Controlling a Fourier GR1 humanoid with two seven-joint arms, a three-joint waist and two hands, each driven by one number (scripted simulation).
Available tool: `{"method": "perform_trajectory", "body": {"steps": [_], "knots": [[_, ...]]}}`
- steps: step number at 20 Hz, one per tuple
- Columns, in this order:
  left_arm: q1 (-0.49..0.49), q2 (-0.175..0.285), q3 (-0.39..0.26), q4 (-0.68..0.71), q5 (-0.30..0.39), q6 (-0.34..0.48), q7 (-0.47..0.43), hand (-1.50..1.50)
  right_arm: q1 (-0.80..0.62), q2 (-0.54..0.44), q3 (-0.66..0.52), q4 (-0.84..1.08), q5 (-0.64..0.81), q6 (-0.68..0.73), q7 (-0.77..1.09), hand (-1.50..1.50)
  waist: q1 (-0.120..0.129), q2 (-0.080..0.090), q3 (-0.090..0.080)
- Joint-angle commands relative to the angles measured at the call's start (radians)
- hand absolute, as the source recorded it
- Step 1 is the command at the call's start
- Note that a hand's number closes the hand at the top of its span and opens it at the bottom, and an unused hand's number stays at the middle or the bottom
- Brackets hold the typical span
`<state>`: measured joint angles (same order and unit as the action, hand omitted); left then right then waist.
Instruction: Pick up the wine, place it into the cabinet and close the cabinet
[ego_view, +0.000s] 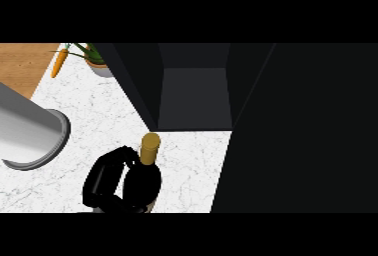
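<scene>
Left hand (96, 186), entering from the lower edge, is shown with its fingers curled round the wine bottle (146, 171) from the bottle's left side, so that the bottle is held upright on the white marble counter (96, 117). The right hand is not seen. At the far left a large grey round vessel (29, 132) is cut by the frame edge. Behind it an orange carrot (57, 64) and a potted plant (97, 59) are set well apart from the working area. The bottle's gold-capped neck is left uncovered above the grasp, and the bottle is placed just in front of the open dark cabinet (196, 95), whose mouth it faces. To the right, the cabinet door (303, 130) is swung outward, presumably so the interior is left accessible. The step in hand is judged to be the grasp before lifting; insertion and closing are not yet done.
</scene>
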<state>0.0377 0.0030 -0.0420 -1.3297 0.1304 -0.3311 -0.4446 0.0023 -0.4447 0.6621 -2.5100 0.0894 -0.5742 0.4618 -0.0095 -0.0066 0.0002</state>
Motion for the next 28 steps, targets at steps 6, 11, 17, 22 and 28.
{"method": "perform_trajectory", "body": {"steps": [6,11,17,22,28], "knots": [[0.018,-0.003,-0.179,-0.189,0.036,0.205,0.131,1.5,0.096,-0.063,0.024,-0.237,0.072,-0.003,0.067,-1.5,-0.004,-0.001,-0.001],[-0.075,-0.003,-0.226,-0.134,0.007,0.379,0.087,1.5,0.118,-0.069,-0.015,-0.214,0.016,0.013,0.014,-1.5,-0.006,0.003,0.0],[-0.26,-0.003,-0.178,-0.034,-0.012,0.48,0.168,1.5,0.139,-0.096,-0.038,-0.234,-0.015,0.023,0.008,-1.5,-0.02,0.004,0.0],[-0.291,-0.003,-0.187,-0.002,-0.055,0.497,0.147,1.5,0.135,-0.091,-0.052,-0.215,-0.022,0.034,-0.013,-1.5,-0.008,0.004,0.0],[-0.418,-0.003,-0.194,0.217,-0.009,0.538,0.074,1.5,0.142,-0.08,-0.049,-0.2,-0.045,0.035,-0.05,-1.5,-0.02,0.007,-0.001]]}}
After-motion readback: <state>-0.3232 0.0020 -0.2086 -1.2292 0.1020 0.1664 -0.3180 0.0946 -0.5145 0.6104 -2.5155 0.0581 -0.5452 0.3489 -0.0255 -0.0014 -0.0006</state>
